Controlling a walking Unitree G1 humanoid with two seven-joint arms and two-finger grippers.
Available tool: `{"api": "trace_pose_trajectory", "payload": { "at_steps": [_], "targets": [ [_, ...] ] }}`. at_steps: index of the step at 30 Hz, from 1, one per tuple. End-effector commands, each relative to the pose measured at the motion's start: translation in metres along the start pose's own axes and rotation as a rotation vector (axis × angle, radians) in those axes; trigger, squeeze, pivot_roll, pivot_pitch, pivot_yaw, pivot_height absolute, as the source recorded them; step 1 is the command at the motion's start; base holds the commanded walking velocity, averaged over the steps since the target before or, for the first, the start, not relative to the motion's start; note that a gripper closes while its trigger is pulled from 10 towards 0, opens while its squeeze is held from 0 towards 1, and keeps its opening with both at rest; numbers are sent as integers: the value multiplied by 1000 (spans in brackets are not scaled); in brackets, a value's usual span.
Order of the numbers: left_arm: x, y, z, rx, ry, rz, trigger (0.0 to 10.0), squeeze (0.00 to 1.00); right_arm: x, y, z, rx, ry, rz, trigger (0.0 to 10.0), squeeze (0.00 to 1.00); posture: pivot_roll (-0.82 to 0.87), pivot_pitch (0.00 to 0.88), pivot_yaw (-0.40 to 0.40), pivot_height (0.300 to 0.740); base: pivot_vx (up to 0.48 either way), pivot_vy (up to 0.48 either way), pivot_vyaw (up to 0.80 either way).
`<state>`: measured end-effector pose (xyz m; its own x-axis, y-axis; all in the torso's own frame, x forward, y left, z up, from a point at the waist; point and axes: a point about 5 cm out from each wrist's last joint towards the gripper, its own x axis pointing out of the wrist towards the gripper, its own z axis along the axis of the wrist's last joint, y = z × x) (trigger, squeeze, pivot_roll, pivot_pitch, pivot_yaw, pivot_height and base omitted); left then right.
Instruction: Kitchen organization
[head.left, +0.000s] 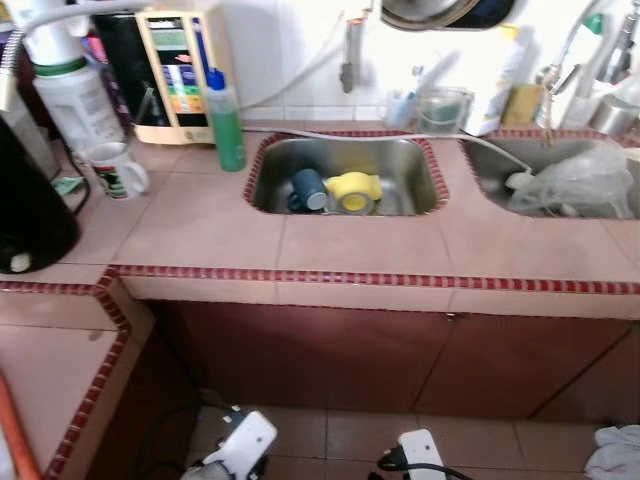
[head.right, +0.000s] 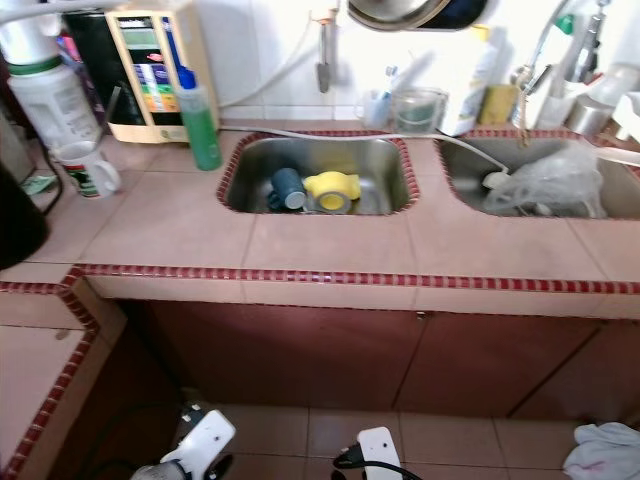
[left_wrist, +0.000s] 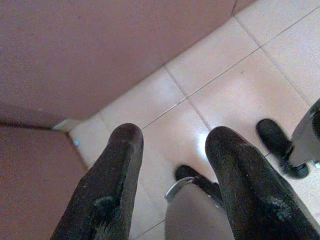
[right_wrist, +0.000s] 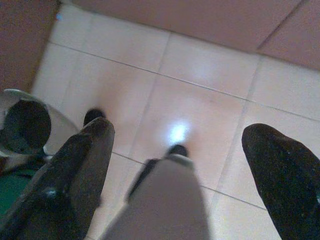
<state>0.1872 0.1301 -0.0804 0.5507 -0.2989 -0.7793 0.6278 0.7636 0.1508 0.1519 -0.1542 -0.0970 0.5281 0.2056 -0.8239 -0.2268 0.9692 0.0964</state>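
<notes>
Left hand (left_wrist: 172, 165) and right hand (right_wrist: 180, 165) hang over the floor tiles (right_wrist: 200, 65), fingers spread wide, holding nothing. At frame centre, the sink (head.left: 400, 160) contains a blue cup (head.left: 306, 189) beside a yellow cup (head.left: 352, 190).

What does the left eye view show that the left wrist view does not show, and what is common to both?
Left eye view alone: the tiled counter, the sink holding a blue cup and a yellow cup, a green bottle and a white mug. Left wrist view alone: a close view of the open left gripper pointing down at the floor. Both: the left gripper, the brown cabinet front and the pale floor tiles.
</notes>
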Motion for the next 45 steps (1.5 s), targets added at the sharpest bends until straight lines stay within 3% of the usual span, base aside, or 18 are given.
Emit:
{"api": "trace_pose_trajectory", "payload": {
  "at_steps": [1, 22, 34, 45],
  "targets": [
    [-4, 9, -11, 13, 44, 22, 10000, 0, 3, 10, 5, 4, -6, 26, 10000, 0, 45, 0, 32, 740, 0, -480, 0],
    [-7, 7, -22, 2, 78, 25, 10000, 0, 5, 15, 3, -36, 29, 37, 10000, 0, 64, 0, 14, 740, 0, -463, 0],
    [-5, 3, -17, -24, 71, 30, 10000, 0, 2, 13, -3, -76, 38, 46, 10000, 0, 70, 0, -3, 740, 0, 0, 0],
    [-1, -9, -12, -82, 67, 32, 10000, 0, 1, 8, -4, -173, 53, 66, 10000, 0, 133, 0, -90, 740, 0, 0, 0]
  ]
}}
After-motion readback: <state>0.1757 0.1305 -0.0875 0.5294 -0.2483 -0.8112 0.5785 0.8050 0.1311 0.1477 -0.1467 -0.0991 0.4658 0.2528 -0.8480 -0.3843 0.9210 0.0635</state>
